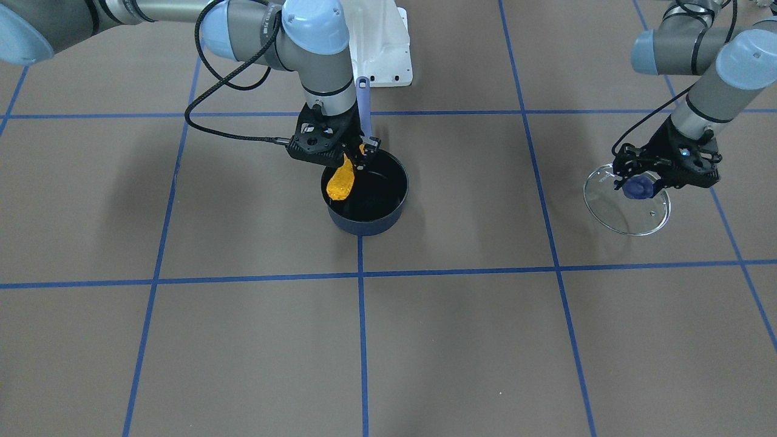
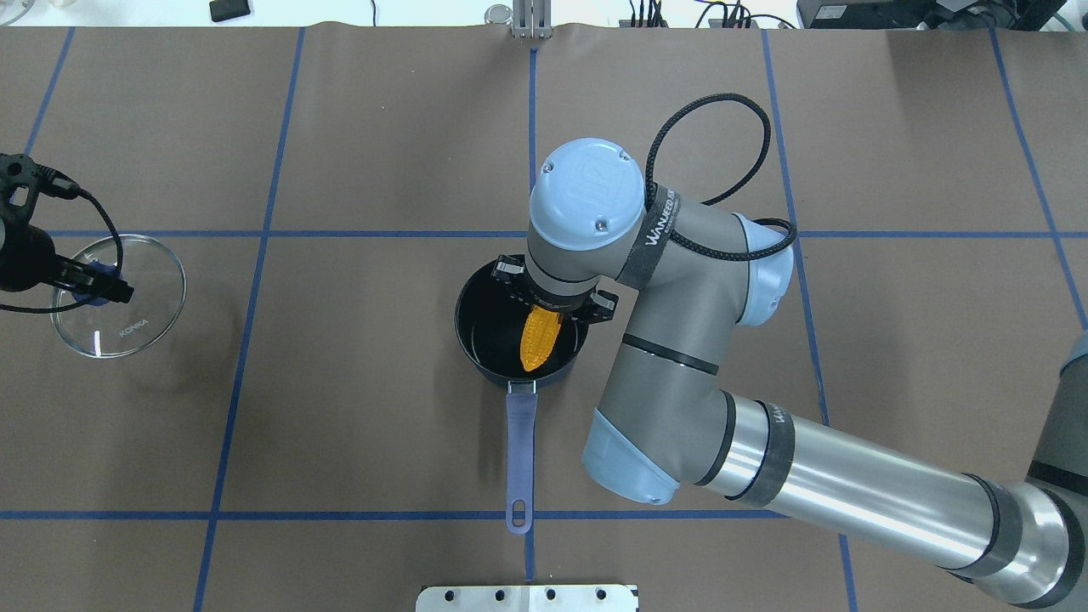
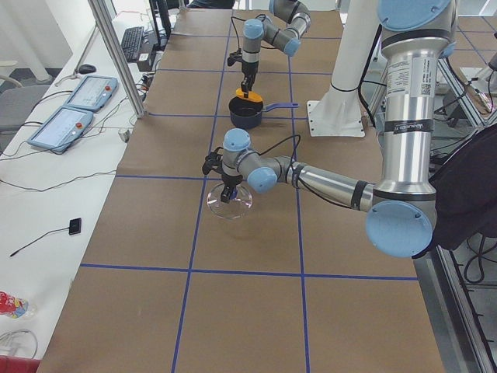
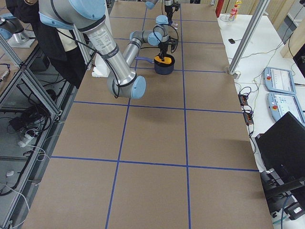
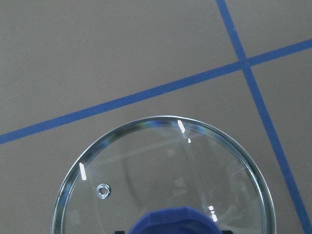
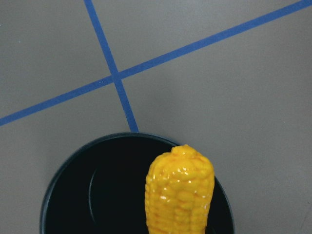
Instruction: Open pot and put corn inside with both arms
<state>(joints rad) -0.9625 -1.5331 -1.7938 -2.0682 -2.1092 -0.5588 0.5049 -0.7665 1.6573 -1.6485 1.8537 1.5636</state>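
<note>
The black two-finger right tool (image 1: 359,155) is clamping its fingers together around the middle of the orange-yellow, bumpy corn cob (image 1: 340,181), and the cob is hanging from it, tilted, with its tapered tip pointing downward. In the right wrist view the cob (image 6: 179,191) is showing against the black interior of the small dark-blue saucepan (image 6: 97,195), close to the rim. From overhead the cob (image 2: 541,340) is lying wholly within the saucepan's round opening (image 2: 478,327), though how deep the tip is reaching I cannot tell. The saucepan (image 1: 388,213) is sitting uncovered around the middle of the brown table (image 1: 243,340) with blue tape lines, its long periwinkle-blue handle (image 2: 519,450) pointing toward the robot's edge. The grey right arm (image 2: 680,340) with light-blue joint caps is bending over the saucepan from the table's right end. Well apart, toward the table's left end, the black left tool (image 1: 638,184) is gripping the blue knob (image 1: 636,188) of the round clear glass lid (image 1: 631,220), fingers closed on either side of it. The lid (image 2: 144,306) is tilting low over the table; whether its rim is touching the surface cannot be told. The left wrist view is looking down through the lid (image 5: 161,161), with the knob (image 5: 175,222) at the bottom edge and a crossing of tape lines beyond.
</note>
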